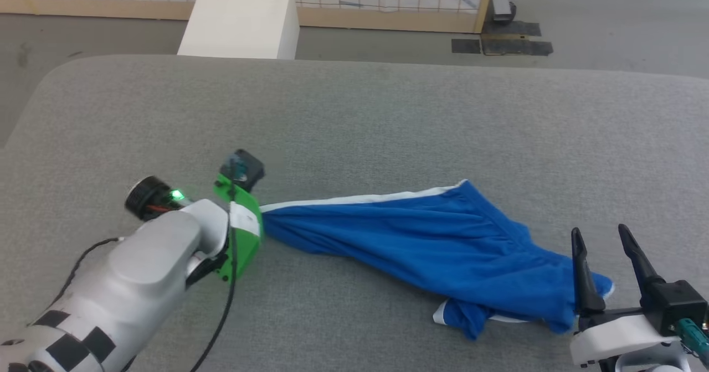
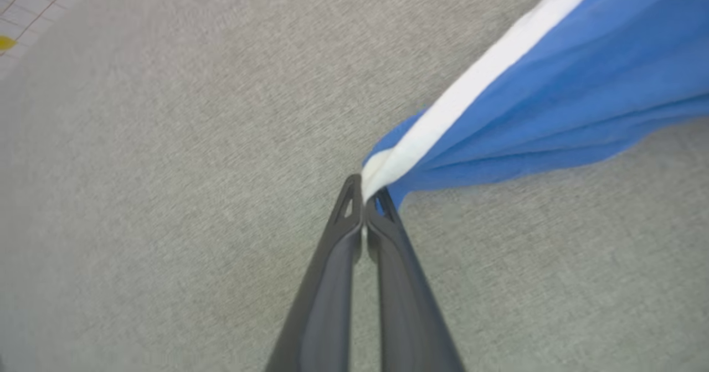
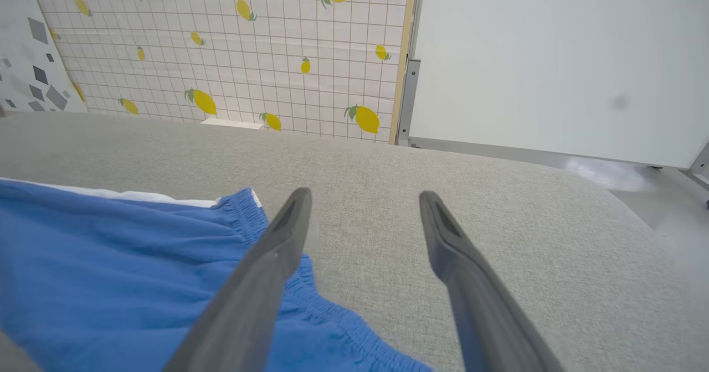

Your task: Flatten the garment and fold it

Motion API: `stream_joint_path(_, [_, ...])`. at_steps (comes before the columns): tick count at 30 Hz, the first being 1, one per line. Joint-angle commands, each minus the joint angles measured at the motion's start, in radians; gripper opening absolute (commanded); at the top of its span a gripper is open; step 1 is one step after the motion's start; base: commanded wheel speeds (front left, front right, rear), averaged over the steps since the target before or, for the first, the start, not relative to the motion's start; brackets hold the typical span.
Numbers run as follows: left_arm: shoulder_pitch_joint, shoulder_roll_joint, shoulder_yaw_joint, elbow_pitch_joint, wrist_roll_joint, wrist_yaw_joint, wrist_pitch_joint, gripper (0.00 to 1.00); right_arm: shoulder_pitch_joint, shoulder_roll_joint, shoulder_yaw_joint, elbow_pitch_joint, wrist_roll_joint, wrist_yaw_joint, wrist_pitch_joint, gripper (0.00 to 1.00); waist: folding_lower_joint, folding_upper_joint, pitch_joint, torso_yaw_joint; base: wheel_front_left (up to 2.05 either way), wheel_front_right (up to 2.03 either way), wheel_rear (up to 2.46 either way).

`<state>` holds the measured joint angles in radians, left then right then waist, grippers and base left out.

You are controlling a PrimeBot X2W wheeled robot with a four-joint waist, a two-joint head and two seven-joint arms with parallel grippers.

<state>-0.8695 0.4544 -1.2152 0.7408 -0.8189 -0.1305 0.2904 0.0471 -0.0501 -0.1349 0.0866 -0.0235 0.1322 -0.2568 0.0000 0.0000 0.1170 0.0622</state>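
A: Surface first. Grey fabric-covered desk (image 1: 354, 112) with rounded corners. Beyond it is grey floor (image 1: 609, 23) with a white box (image 1: 241, 17) standing on it, and behind that a lemon-print grid panel (image 3: 221, 45) in a wooden frame (image 1: 388, 22).

B: Noted. Garment position?

A: The garment (image 1: 421, 239) lies on the desk toward the near edge, right of centre in the head view. Blue, wrinkled, drawn out into a long wedge. The narrow point is toward the robot's left, the wide bunched end toward its right. A white trim band (image 1: 360, 199) runs along the wedge's far edge.

B: Left claw?

A: The left claw (image 2: 363, 192) is clenched on the garment's narrow tip. In the left wrist view both fingers (image 2: 329, 283) are pressed together, with white trim and a bit of blue pinched at their ends. From the pinch the fabric fans out to that view's upper right. Cannot tell whether the tip is lifted off the desk.

B: Right claw?

A: The right claw (image 1: 599, 230) is released, jaws wide apart, nothing between them. It sits at the bunched end. In the head view its left finger overlaps the blue fabric. In the right wrist view the gathered waistband (image 3: 249, 211) passes under that finger, and the other finger is over bare desk. Contact with the fabric: cannot tell.

B: Anything else?

A: A small fold (image 1: 465, 316) with a white edge sits at the near side of the bunched end.
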Motion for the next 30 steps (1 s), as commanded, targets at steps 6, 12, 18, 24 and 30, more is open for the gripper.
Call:
stream_joint_path(6, [0.063, -0.009, 0.006, 0.074, -0.052, 0.006, 0.002, 0.05, -0.010, 0.000, 0.027, 0.008, 0.003, -0.002, -0.005, 1.00, 0.0000, 0.0000, 0.011, -0.003, 0.00, 0.00, 0.00])
stream_joint_path(12, [0.101, -0.027, 0.021, 0.042, 0.008, 0.091, -0.234, 1.00, -0.011, 0.000, 0.030, 0.005, -0.012, -0.002, -0.005, 1.00, 0.0000, 0.0000, -0.035, 0.008, 0.00, 0.00, 0.00])
stream_joint_path(18, [0.204, 0.020, 0.056, -0.129, 0.069, 0.285, -0.469, 1.00, -0.071, 0.000, 0.031, -0.020, -0.051, -0.002, -0.005, 1.00, 0.0000, 0.0000, -0.061, 0.033, 0.00, 0.00, 0.00])
stream_joint_path(24, [0.303, 0.072, 0.224, -0.362, 0.086, 0.479, -0.550, 1.00, -0.206, -0.049, 0.109, 0.047, -0.068, -0.002, 0.031, 1.00, 0.0000, 0.0000, -0.057, 0.064, 0.00, 0.00, 0.00])
stream_joint_path(30, [0.487, 0.088, 0.496, -0.602, 0.201, 0.582, -0.552, 1.00, -0.423, -0.198, 0.352, 0.194, 0.008, -0.002, 0.268, 1.00, 0.0000, 0.0000, -0.051, 0.075, 0.00, 0.00, 0.00])
